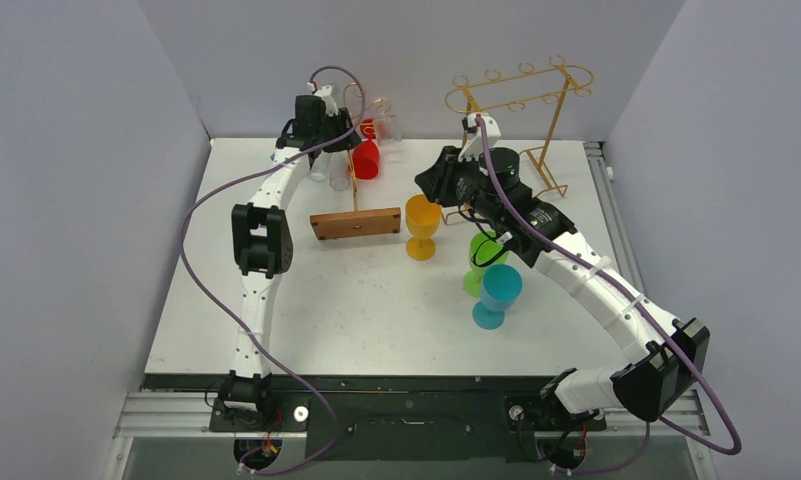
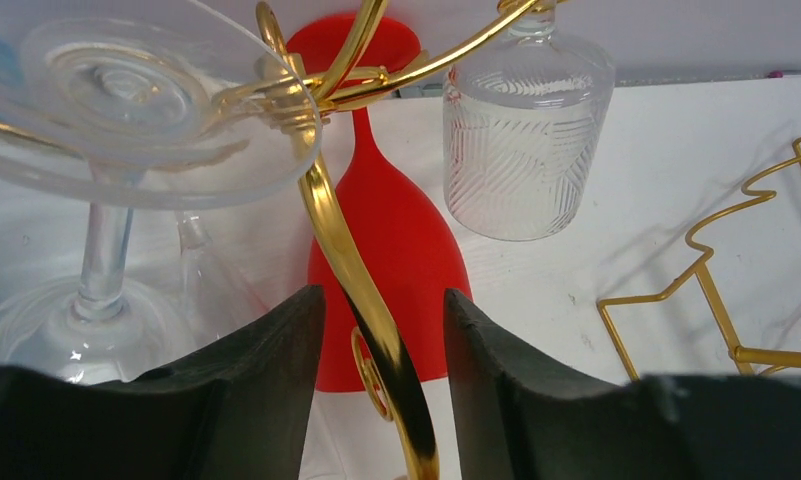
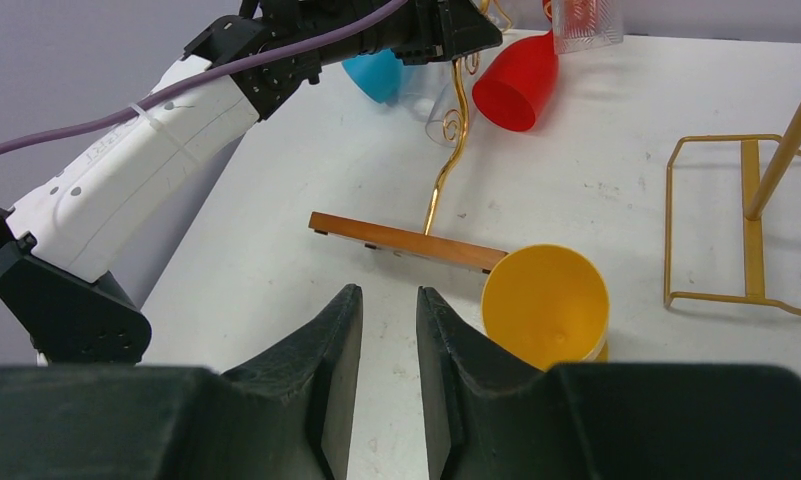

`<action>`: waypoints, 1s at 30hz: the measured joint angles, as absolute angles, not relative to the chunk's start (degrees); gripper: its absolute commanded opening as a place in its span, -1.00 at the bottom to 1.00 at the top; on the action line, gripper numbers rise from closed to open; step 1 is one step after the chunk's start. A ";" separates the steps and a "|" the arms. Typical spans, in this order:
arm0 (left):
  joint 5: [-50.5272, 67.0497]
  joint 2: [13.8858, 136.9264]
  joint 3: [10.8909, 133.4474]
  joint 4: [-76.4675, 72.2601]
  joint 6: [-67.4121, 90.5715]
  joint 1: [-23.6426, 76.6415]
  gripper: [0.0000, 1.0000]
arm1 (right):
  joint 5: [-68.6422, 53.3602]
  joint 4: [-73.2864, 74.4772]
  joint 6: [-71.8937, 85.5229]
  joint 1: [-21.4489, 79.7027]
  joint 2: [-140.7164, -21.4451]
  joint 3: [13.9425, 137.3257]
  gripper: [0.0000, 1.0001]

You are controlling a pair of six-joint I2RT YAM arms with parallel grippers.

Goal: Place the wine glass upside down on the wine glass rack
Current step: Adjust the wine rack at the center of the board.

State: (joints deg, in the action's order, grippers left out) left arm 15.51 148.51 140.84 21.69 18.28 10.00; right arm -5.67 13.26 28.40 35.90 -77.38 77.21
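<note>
Leftmost, the left gripper (image 2: 383, 300), parted and empty, straddles the stem of the wine glass rack (image 2: 330, 225), where the red wine glass (image 2: 406, 240) hangs upside down. Rightward, the right gripper (image 3: 389, 295), narrowly parted, grasps nothing near the orange goblet (image 3: 546, 300).

The wine glass rack (image 1: 356, 223) carries a red glass (image 1: 366, 160) on its upper arms, and the left gripper (image 1: 328, 130) hovers there. Just right of the rack's wooden base stands a yellow glass (image 1: 423, 226). Farther right are a green glass (image 1: 479, 270) and a blue glass (image 1: 499, 287). Behind them, right of the rack, rises a taller gold frame rack (image 1: 521, 100).
</note>
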 measured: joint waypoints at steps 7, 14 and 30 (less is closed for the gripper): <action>18.33 149.62 140.09 16.71 22.26 9.58 -0.76 | -6.94 13.30 29.02 34.94 -78.22 77.21 -0.70; 18.72 147.28 134.58 11.07 22.31 9.39 -1.00 | -7.99 13.32 29.17 34.81 -79.20 77.01 -0.81; 23.83 139.41 116.68 -3.77 22.15 9.02 -1.00 | -9.32 13.34 27.53 34.81 -79.53 76.79 -0.90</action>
